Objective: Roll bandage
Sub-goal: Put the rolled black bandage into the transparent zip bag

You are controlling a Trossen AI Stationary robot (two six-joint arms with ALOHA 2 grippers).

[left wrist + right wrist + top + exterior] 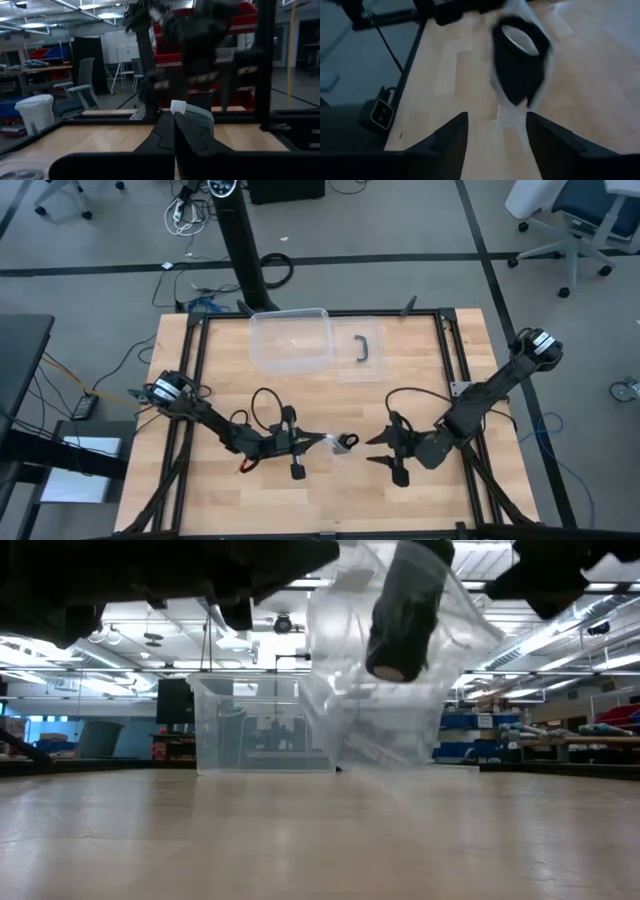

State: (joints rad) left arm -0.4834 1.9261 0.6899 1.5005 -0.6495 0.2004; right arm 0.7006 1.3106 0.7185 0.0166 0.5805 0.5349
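Hanging in the middle of the table's near half, the bandage point(405, 615) is a small black roll inside a clear bag point(400, 670), well off the wood in the low view, so there's loads of free tabletop under it. The left gripper point(328, 442) has its fingers pinched together on the bag's edge, and its wrist view shows the two fingers meeting with a bit of white plastic poking up between them. The right gripper point(496, 130) sits just beside the bag on the other side, fingers spread fairly wide and pointing at the roll, not touching it as far as I can see. Behind them near the far edge is a clear box point(291, 340) with its lid point(362, 350) lying next to it, well apart from the arms. Table point(420, 500) wood toward the near edge is bare. The low view cuts both arms off along its top edge, and the bag's outline is tough to trace from above.
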